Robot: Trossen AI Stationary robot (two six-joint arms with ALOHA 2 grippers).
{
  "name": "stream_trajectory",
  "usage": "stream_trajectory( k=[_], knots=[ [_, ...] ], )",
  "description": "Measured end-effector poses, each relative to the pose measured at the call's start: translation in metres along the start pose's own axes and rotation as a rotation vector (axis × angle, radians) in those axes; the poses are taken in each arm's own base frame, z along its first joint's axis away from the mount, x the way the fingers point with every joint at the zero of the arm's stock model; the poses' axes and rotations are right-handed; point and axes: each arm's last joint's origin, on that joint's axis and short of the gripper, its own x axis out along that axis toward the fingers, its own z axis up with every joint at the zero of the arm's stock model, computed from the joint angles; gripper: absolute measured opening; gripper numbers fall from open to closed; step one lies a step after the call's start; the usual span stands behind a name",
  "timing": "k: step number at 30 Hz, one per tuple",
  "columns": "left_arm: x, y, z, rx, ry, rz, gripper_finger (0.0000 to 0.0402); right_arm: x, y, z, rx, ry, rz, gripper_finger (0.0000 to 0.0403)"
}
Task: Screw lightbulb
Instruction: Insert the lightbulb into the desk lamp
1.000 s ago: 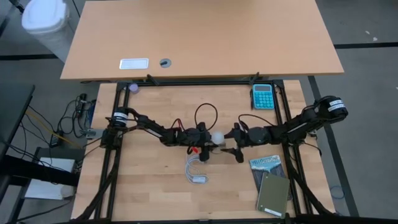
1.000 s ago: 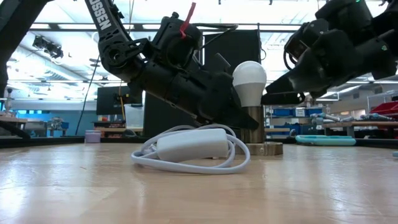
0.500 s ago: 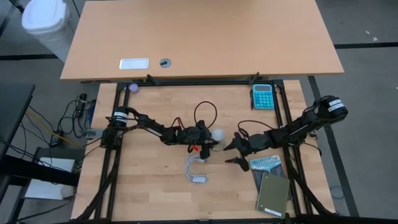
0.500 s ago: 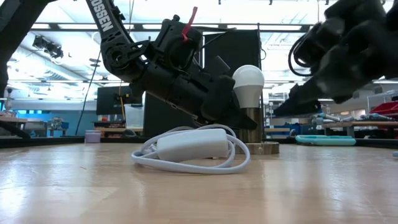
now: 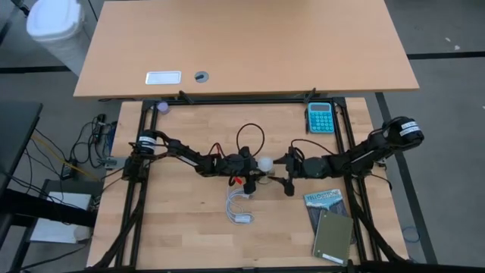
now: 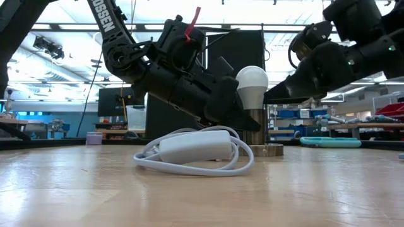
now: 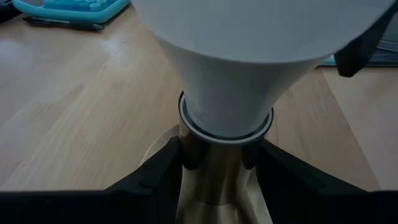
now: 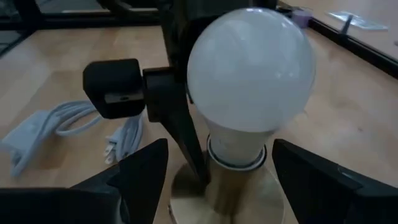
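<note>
The white lightbulb (image 5: 264,163) stands upright in a brass socket (image 6: 255,128) on a round base (image 6: 269,150) at the table's middle. My left gripper (image 5: 253,173) comes from the left and is shut on the socket stem below the bulb (image 7: 249,56). My right gripper (image 5: 286,172) is open at the bulb's right. In the right wrist view its fingers stand wide on either side of the bulb (image 8: 252,74) without touching it. My left gripper pinches the brass socket stem (image 7: 214,165) between its two fingers (image 7: 155,177), just under the bulb's neck. The fingers slant down from the table's left. The socket stands upright with its base on the table.
The socket's white cord with its switch (image 6: 194,147) lies coiled near the base, toward the near edge (image 5: 241,208). A teal calculator (image 5: 320,117) lies at the far right. Two books (image 5: 327,220) lie at the near right.
My right gripper has drawn back from the bulb toward the table's right and near edge, turning as it went. It has then come back to the bulb's right side, still open. The bulb and socket have stayed upright in my left gripper.
</note>
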Motion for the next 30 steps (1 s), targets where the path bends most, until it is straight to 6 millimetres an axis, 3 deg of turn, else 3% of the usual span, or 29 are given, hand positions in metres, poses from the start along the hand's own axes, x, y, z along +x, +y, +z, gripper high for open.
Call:
stream_trajectory(
  k=[9, 24, 27, 30],
  knots=[
    [0.0, 0.0, 0.0, 0.002, 0.001, -0.005, 0.0188, 0.003, -0.006, 0.002, 0.031, 0.001, 0.105, 0.0287],
    [0.0, 0.0, 0.0, -0.009, 0.0, 0.002, 0.0188, -0.009, 0.028, -0.005, 0.152, 0.078, 0.32, 0.0279],
    [0.0, 0.0, 0.0, -0.009, 0.0, 0.003, 0.0188, -0.01, 0.03, -0.007, 0.139, 0.086, 0.261, 0.0274],
    [0.0, 0.0, 0.0, -0.008, 0.0, 0.002, 0.0188, -0.009, 0.023, -0.008, 0.125, 0.069, 0.084, 0.0271]
  ],
)
